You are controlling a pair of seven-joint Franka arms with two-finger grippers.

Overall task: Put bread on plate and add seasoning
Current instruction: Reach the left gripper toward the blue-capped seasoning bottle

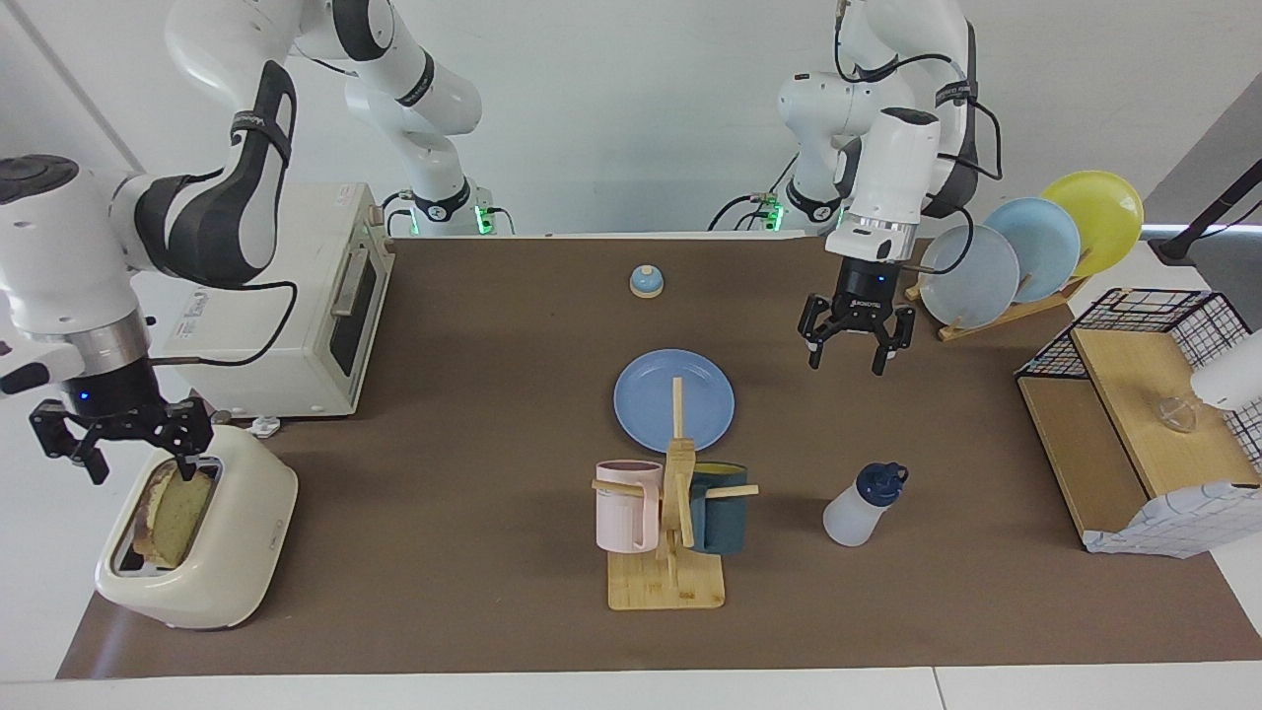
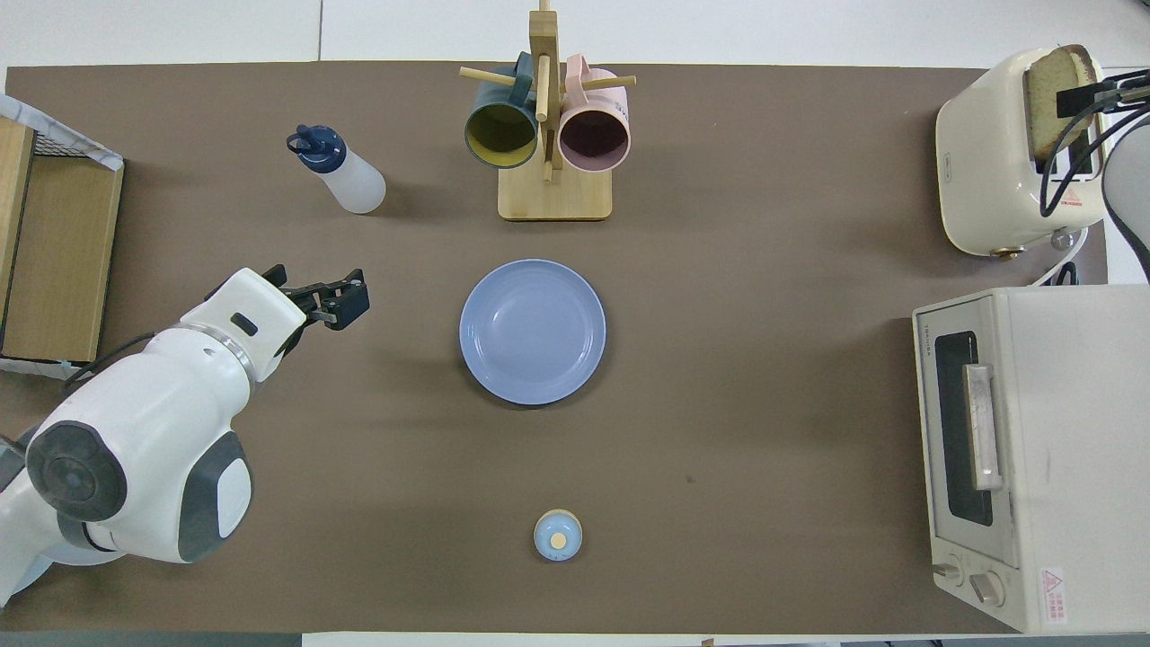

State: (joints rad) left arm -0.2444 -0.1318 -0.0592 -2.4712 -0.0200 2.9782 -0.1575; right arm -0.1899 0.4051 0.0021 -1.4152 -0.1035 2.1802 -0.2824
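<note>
Over the toaster [image 1: 232,552], at two o'clock from the plate [image 2: 532,331] in the overhead view, the right pincer [image 1: 138,456] hangs low above the slot with its fingertips apart. One fingertip [image 1: 187,460] sits right at the top edge of the bread [image 1: 177,513], the other out past the toaster's outer wall. Whether any fingertip touches the crust I cannot tell, and it has no hold on the slice. The bread stands upright in the slot, its upper half showing above the toaster. The left pincer [image 1: 846,357] is released, fingers spread wide and pointing down, holding nothing. It is up in the air over bare brown mat at nine o'clock from the plate in the overhead view. The seasoning [image 2: 346,175] stands on the mat at ten o'clock from the plate, well apart from that pincer. The plate lies flat at mid-table with nothing on it. The mug rack [image 2: 555,193] is at its twelve o'clock and the small bell [image 2: 557,536] at its six o'clock.
</note>
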